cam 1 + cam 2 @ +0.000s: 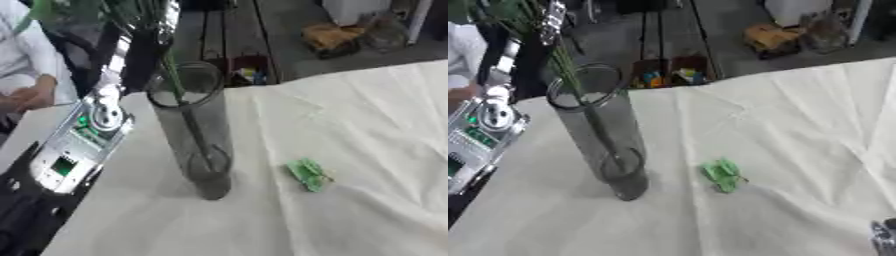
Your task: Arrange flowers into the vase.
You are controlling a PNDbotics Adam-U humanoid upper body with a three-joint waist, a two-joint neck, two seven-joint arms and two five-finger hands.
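We see a tall cylinder vase (194,131) of clear, smoke-tinted glass standing upright near the left edge of the table (367,150), its round mouth open toward us. A thin green flower stem (179,95) enters at the rim and runs slantwise down inside to the base; its upper part rises out of the picture among blurred green leaves at the top left. Our left arm (83,135), silver and black with a small green display, stretches along the table's left edge toward the stem. Our left hand is at the stem above the vase, its fingers wide apart, but we cannot tell whether it holds the stem. A sliver of metal in the bottom right corner of the right eye view may be our right hand (883,237); its fingers cannot be made out.

The table wears a white cloth, creased in long soft folds. A small crumpled green scrap (309,174) lies on it just right of the vase, apart from the glass. From the scrap to the right edge the cloth lies open. Beyond the far edge is a dark grey floor with an orange-brown bundle (332,37).
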